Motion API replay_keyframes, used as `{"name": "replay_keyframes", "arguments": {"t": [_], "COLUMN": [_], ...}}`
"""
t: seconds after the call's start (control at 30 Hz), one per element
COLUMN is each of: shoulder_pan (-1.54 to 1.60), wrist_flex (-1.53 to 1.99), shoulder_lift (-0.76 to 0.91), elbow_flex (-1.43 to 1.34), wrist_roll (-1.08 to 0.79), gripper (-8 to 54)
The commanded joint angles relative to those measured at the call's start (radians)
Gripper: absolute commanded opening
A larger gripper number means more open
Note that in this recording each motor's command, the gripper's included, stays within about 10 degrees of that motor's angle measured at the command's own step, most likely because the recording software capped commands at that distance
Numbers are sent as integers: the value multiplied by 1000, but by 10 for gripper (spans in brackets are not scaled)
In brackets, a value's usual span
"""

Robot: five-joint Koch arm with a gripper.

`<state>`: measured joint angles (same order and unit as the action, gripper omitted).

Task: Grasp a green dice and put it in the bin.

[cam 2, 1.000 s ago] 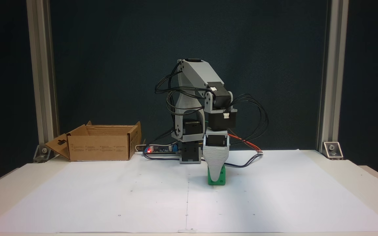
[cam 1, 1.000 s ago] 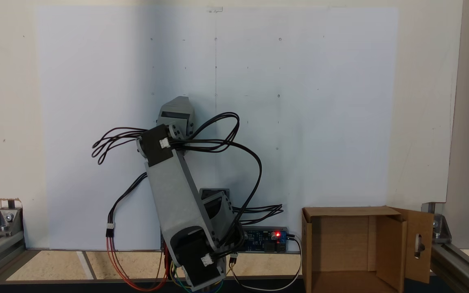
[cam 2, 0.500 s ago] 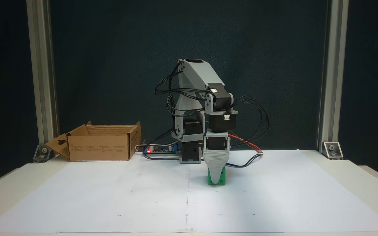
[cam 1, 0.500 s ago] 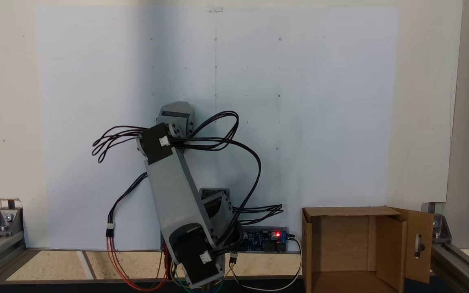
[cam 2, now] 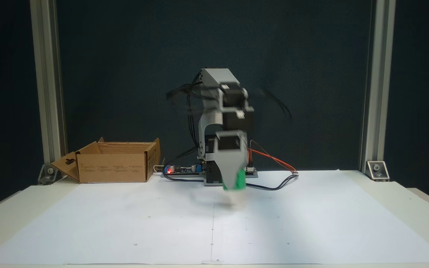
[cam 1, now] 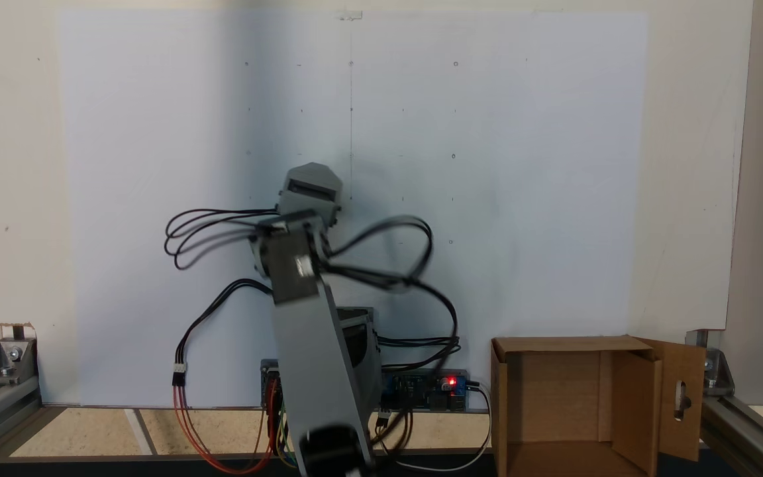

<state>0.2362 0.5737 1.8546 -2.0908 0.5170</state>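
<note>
Fixed view, from above:
- arm (cam 1: 308, 331): blurring over the white sheet (cam 1: 487, 165)
- bin (cam 1: 679, 391): sitting open at lower right

Fixed view, front:
- gripper (cam 2: 233, 188): blurring, pinching the green dice (cam 2: 240, 181) clear above the bench (cam 2: 404, 208)
- bin (cam 2: 114, 167): standing at left, well apart
</note>
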Motion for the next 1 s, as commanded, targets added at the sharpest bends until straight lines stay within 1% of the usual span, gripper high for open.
{"name": "replay_keyframes", "arguments": {"t": [0.0,0.1,0.17,0.2,0.33,0.43,0.6,0.7,0.73,0.87,0.97], "shoulder_pan": [-60,-124,-267,-385,-634,-831,-1184,-1401,-1531,-1772,-1859], "wrist_flex": [0,5,6,6,21,152,256,407,460,459,457], "shoulder_lift": [94,164,199,201,202,199,169,121,80,-32,-126], "elbow_flex": [94,155,236,299,403,560,641,706,710,710,710], "wrist_roll": [6,-57,-123,-199,-336,-452,-641,-699,-738,-778,-827], "gripper": [116,116,117,116,116,116,116,116,116,116,116]}}
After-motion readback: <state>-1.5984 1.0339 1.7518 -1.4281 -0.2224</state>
